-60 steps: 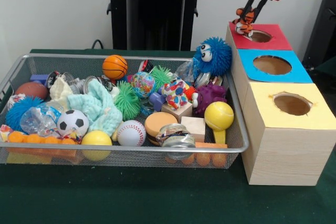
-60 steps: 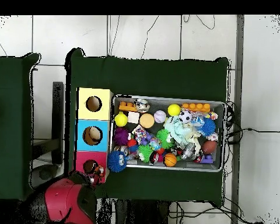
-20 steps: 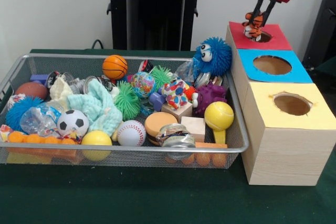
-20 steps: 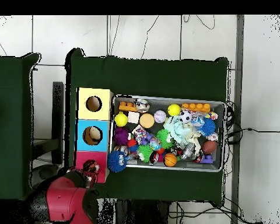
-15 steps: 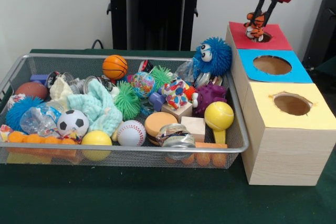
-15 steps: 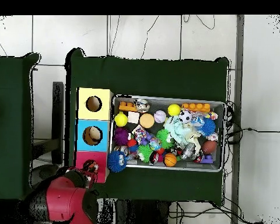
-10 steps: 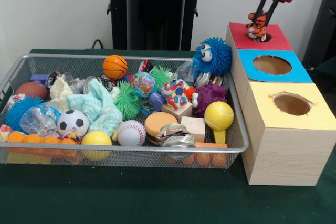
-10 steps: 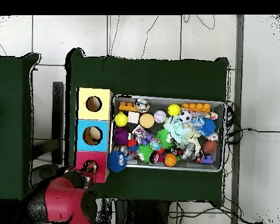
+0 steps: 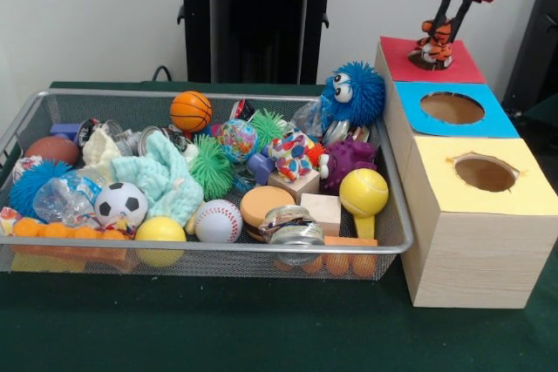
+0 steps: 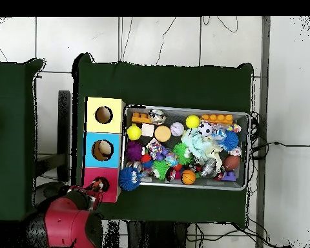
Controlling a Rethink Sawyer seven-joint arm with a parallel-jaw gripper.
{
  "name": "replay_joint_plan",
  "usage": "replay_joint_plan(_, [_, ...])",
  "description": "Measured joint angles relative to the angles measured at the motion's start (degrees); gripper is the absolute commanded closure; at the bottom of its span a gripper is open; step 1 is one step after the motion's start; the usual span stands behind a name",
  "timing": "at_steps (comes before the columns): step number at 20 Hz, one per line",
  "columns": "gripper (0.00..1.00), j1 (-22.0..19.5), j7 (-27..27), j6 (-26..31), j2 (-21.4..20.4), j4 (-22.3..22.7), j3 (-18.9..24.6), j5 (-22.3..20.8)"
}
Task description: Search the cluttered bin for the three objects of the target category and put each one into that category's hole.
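Starting at your left in the front view, the wire bin (image 9: 26,124) sits packed with clutter: a soccer ball (image 9: 120,203), a small basketball (image 9: 190,111), a baseball (image 9: 218,220), and at its right end the blue spiky ball (image 9: 353,93) leaning against the row of boxes. Move right and you reach the red-topped box, where the hole (image 9: 425,59) is mostly covered by the striped tiger (image 9: 434,38). Your gripper (image 9: 441,37) hangs directly above that hole with its fingers clamped on the tiger, which sits at the opening's mouth. The blue-topped hole (image 9: 452,107) lies nearer the camera.
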Motion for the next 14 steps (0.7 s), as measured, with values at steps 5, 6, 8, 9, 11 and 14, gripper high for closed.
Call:
replay_joint_plan(5, [1.0, 0.2, 0.0, 0.0, 0.0, 0.0, 0.0, 0.5])
replay_joint_plan(6, [1.0, 0.2, 0.0, 0.0, 0.0, 0.0, 0.0, 0.5])
replay_joint_plan(8, [0.0, 0.2, 0.0, 0.0, 0.0, 0.0, 0.0, 0.7])
replay_joint_plan(9, [0.0, 0.2, 0.0, 0.0, 0.0, 0.0, 0.0, 0.7])
replay_joint_plan(11, [0.0, 0.3, 0.0, 0.0, 0.0, 0.1, 0.0, 0.8])
replay_joint_plan(14, [0.0, 0.3, 0.0, 0.0, 0.0, 0.2, 0.0, 0.9])
